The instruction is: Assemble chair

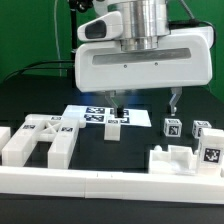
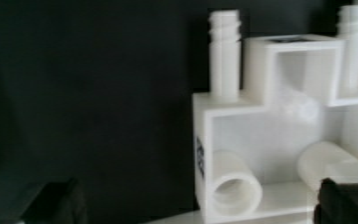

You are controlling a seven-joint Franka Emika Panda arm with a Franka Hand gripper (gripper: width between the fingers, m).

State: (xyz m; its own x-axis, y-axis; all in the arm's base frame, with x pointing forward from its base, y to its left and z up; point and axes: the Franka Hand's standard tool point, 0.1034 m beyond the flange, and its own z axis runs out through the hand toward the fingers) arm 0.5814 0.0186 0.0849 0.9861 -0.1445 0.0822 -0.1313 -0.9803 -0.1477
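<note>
In the exterior view my gripper [image 1: 142,104] hangs open above the black table, near the low notched white piece. One dark finger [image 1: 113,101] is well in front of a small tagged block [image 1: 113,128]. An H-shaped notched piece [image 1: 40,142] lies at the exterior view's left. Tagged cubes [image 1: 171,127] and a low notched piece [image 1: 172,158] lie at its right. The wrist view shows a white part [image 2: 274,110] with two ribbed pegs [image 2: 227,45] and round sockets [image 2: 240,190]. It lies below my open gripper [image 2: 202,200], partly between the fingers, and nothing is gripped.
The marker board [image 1: 88,113] lies flat on the table behind the small block. A long plain white bar [image 1: 100,181] runs across the front of the table. Black table shows beside the white part in the wrist view.
</note>
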